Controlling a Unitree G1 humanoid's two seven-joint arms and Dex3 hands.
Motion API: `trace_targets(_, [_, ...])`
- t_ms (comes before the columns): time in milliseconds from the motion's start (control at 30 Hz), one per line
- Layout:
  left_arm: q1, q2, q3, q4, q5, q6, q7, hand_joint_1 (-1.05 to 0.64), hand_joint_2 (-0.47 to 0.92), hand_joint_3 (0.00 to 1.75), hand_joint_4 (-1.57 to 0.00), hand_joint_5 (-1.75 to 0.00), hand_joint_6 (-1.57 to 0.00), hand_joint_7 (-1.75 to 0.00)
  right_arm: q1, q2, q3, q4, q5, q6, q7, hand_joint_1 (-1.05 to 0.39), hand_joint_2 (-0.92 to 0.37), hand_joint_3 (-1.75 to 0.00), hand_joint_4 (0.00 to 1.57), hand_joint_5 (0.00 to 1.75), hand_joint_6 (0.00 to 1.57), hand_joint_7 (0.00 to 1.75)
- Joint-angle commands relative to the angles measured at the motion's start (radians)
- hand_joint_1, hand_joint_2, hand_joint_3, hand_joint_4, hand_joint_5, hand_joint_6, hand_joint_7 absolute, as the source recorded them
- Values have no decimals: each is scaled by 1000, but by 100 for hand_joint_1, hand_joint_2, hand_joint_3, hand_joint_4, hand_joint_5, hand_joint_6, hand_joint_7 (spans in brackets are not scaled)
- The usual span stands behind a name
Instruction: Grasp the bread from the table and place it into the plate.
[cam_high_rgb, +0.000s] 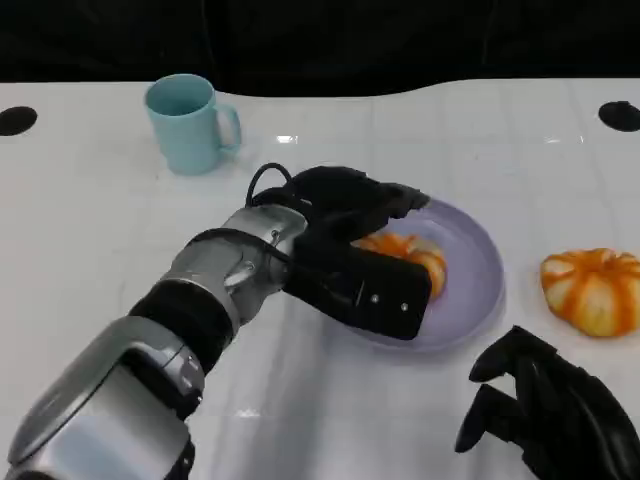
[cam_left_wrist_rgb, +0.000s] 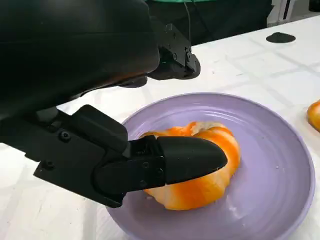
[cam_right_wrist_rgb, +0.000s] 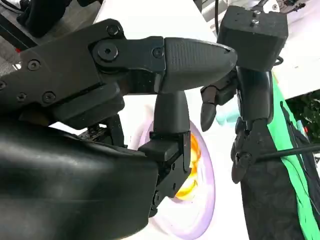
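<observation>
A light-blue mug (cam_high_rgb: 190, 122) stands near the bench's (cam_high_rgb: 90, 230) far left corner. The left robot hand (cam_high_rgb: 365, 245) reaches over the purple plate (cam_high_rgb: 478, 262) at mid-bench, its fingers spread over the orange-striped bread (cam_left_wrist_rgb: 200, 170) resting in the plate. A second bread (cam_high_rgb: 592, 290) lies by the right edge. The right robot hand (cam_high_rgb: 545, 405) hovers near the front edge, fingers nearly closed, holding nothing.
</observation>
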Motion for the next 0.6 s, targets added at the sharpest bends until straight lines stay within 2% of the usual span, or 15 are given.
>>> trace_targets(33, [12,36,36,-52,-48,-20,-38,-103,92,80,-8,-12,-16,0,2,-13,-12,-8,5,-6,3,-52,-92,-53,61,175,41,172])
trace_targets(300, [89,78,100,-157,-151,-55,-96,-101,92,74,-9,-13,-15,0,0,-11,-22,-11,17,13,-2,-51,-92,-54,61,175,41,172])
trace_targets(600, [225,104,221,-260,-307,-141,-110,-88,92,54,-28,-25,-26,-5,-3,-16,-26,-13,19,21,-2,-49,-92,-54,62,175,41,171])
